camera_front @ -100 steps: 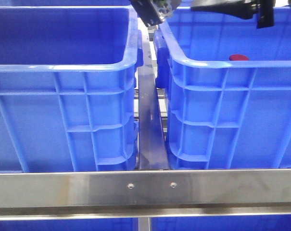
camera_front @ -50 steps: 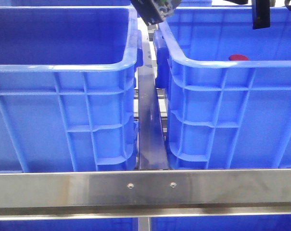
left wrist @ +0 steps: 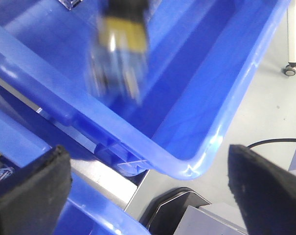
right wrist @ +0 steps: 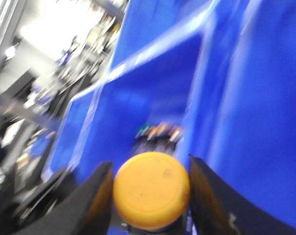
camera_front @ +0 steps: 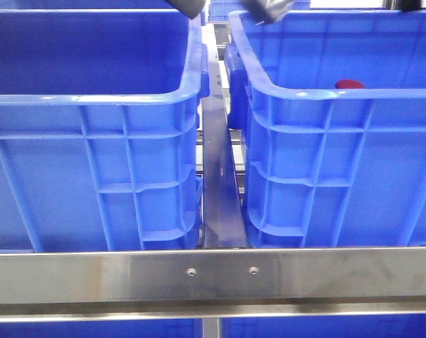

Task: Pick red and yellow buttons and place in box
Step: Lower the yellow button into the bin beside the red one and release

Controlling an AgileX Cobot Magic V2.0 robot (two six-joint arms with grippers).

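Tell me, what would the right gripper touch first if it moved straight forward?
Probably the blurred dark items lying inside the blue plastic crate; the right gripper, shut on a round yellow button, points there. Depth is unclear.

the left gripper has two broad fingers faced with rough, dark grey to black foam-like pads, thick and blunt at the edges. the right gripper has dark, near-black fingers that curve outward from a narrow base, blurred in its wrist view. in the left wrist view a button part shows as a blurred block, black above, a yellow band below, then silver metal parts. the front view shows only dark grey slivers at the top edge.
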